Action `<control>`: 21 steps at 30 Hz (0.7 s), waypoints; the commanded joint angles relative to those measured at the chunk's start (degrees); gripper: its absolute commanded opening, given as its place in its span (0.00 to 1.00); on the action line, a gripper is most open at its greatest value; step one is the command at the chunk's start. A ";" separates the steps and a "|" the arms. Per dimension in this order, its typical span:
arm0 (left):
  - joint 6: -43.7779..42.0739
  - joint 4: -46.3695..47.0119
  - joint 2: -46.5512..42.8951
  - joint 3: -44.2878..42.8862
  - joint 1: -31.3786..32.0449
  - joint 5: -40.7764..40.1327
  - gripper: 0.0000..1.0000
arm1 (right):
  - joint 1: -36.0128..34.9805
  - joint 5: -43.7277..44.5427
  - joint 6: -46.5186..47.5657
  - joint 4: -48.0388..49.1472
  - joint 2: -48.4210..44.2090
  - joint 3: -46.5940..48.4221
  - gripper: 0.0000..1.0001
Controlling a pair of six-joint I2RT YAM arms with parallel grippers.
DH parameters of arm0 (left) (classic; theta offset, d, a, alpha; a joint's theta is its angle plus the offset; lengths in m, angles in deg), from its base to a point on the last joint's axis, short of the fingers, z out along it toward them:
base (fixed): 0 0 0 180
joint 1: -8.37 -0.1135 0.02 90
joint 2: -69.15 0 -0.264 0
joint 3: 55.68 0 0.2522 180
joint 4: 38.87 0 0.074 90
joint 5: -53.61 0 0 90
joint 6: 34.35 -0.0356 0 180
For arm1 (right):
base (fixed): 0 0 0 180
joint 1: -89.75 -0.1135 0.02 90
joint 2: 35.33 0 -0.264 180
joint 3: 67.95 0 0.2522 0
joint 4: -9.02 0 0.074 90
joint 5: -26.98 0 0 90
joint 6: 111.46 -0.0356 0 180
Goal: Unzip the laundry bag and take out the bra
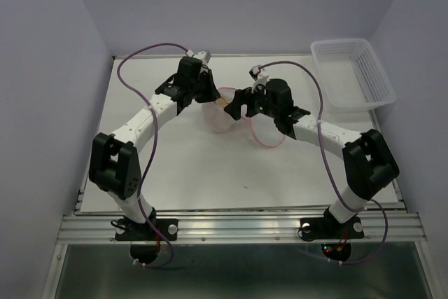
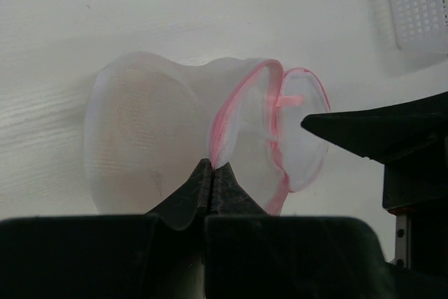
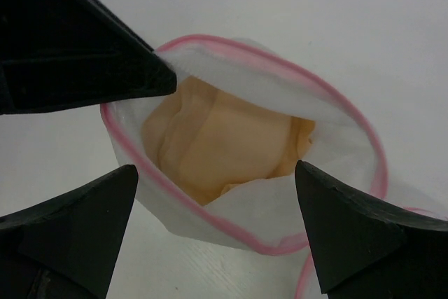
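Gaping empty, right gripper (image 3: 215,173) faces soft, light tan fabric bra (image 3: 224,138); left gripper (image 2: 212,169) pinches limp pink-rimmed white mesh laundry bag (image 2: 140,124); judge a raised fold the best hold.

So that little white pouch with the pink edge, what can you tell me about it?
The laundry bag is a small rounded pouch of white see-through mesh with a pink zipper rim. It sits on the white table, unzipped, mouth gaping, with the tan bra inside. The shut left gripper pinches its pink rim; the open right gripper hovers at the mouth.
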 commanded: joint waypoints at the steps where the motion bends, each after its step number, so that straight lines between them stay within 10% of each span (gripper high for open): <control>1: -1.09 1.39 -1.36 -2.36 0.54 -0.90 0.00 | 0.02 -14.17 0.26 -1.33 3.83 3.60 1.00; 21: -0.13 2.97 -1.53 0.01 1.51 3.93 0.00 | 0.02 -14.27 -7.12 9.47 19.65 8.80 1.00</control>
